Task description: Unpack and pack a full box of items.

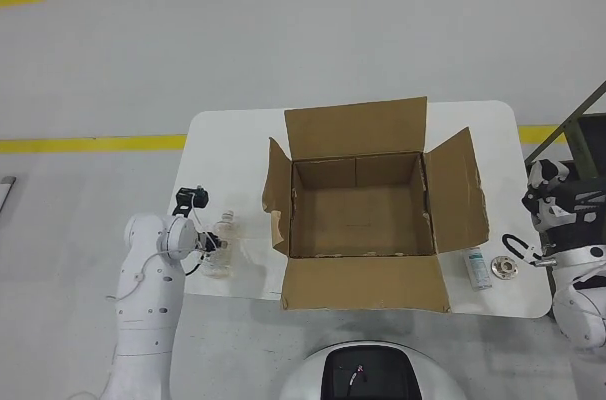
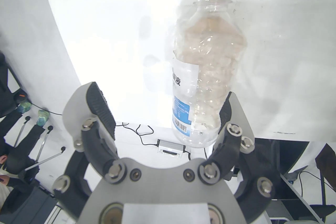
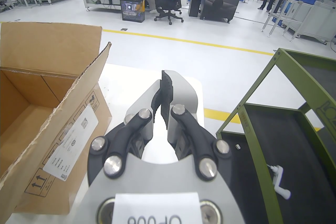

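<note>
An open, empty cardboard box (image 1: pixel 359 215) stands in the middle of the white table (image 1: pixel 233 140). A clear plastic bottle (image 2: pixel 207 72) with a white cap and a blue-and-white label lies on the table left of the box (image 1: pixel 221 245). My left gripper (image 2: pixel 162 96) is open around the bottle's lower end, and one fingertip (image 2: pixel 227 109) rests against its side. My right gripper (image 3: pixel 165 83) is shut with nothing in it. It hovers beyond the box's right flap (image 3: pixel 52 114), near the table's right edge.
A small white bottle (image 1: pixel 476 268) and a round metal part (image 1: pixel 502 266) lie on the table right of the box. A green metal cart (image 3: pixel 262 93) stands close to the table's right side.
</note>
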`<state>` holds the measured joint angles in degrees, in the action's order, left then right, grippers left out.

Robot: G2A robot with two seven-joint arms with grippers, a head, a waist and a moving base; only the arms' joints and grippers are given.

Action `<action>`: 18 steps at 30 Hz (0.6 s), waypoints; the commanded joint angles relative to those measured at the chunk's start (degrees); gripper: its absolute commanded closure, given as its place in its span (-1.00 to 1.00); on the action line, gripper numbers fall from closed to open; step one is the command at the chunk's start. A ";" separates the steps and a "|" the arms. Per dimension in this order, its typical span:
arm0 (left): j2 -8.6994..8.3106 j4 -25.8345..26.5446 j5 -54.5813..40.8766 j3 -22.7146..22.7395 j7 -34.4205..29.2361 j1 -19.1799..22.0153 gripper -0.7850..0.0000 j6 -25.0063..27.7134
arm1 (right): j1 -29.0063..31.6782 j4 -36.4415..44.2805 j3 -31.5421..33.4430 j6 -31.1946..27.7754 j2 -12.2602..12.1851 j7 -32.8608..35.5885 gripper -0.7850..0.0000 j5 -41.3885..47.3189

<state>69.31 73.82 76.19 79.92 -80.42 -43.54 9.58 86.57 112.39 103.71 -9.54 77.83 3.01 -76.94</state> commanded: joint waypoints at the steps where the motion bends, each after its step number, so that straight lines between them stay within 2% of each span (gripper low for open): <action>1: 0.05 -1.10 -0.96 -0.63 0.22 0.77 -1.00 1.37 | 0.00 0.00 0.00 0.00 0.00 0.00 1.00 0.00; 6: 0.23 -3.07 -2.89 -2.17 -0.06 2.01 -1.00 2.98 | 0.00 0.00 0.00 0.00 0.00 0.00 1.00 0.00; 18: 0.64 -9.73 -3.01 -5.43 2.52 5.03 -1.00 2.21 | 0.00 0.00 0.00 0.00 0.00 0.00 1.00 0.00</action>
<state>69.91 64.75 73.25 74.77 -78.21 -38.75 11.86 86.57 112.39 103.71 -9.54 77.82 3.01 -76.94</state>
